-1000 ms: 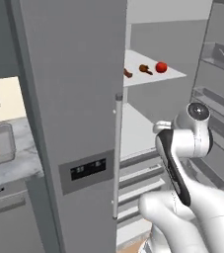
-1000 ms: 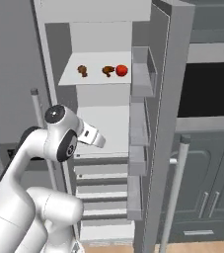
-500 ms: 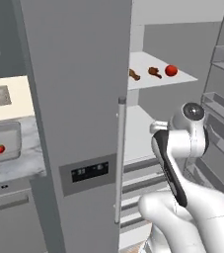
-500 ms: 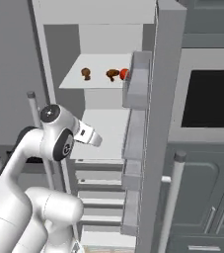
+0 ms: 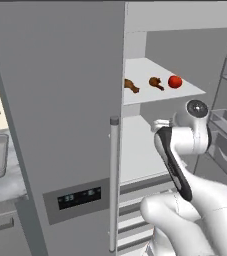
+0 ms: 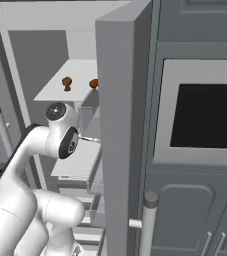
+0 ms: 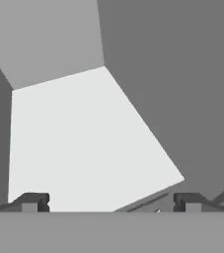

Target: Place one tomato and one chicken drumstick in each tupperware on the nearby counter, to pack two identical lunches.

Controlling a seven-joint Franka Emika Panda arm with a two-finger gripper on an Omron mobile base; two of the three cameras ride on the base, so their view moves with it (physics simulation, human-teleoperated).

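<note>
A red tomato and two brown chicken drumsticks (the second is darker) lie on a white fridge shelf. Left of the grey fridge door, the tabletop is grey-white marbled.

A tall grey fridge stands open, white shelves inside. Its left door carries a vertical handle and a dark panel. Right of the fridge sits a built-in oven, grey cabinets below it.
</note>
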